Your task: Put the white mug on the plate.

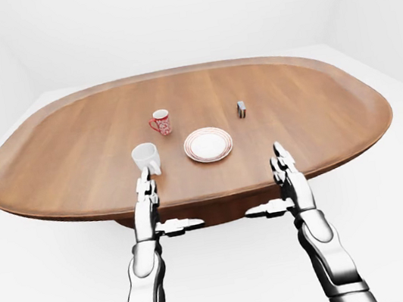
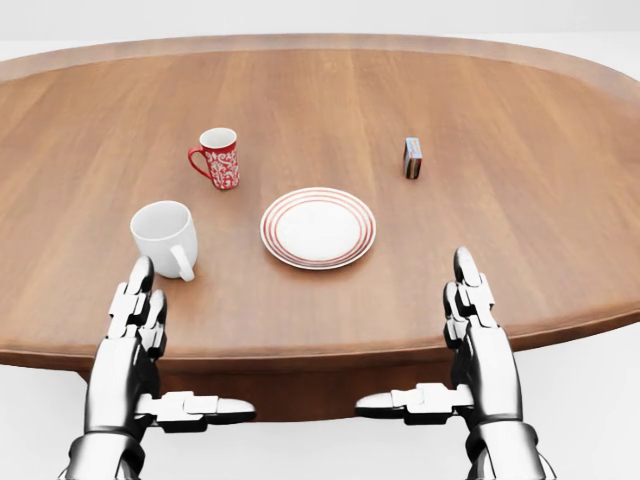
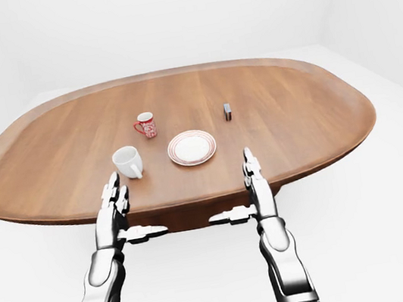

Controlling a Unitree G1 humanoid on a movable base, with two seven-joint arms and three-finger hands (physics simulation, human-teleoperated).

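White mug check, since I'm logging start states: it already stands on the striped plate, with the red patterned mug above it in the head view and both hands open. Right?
Not quite. The head view shows the white mug on the bare table, left of the striped plate and apart from it. The red patterned mug does stand above it, and the left hand and right hand are open.

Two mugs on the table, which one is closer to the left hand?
The plain white mug, just above the left hand in the head view. The red patterned mug stands higher up, left of the plate.
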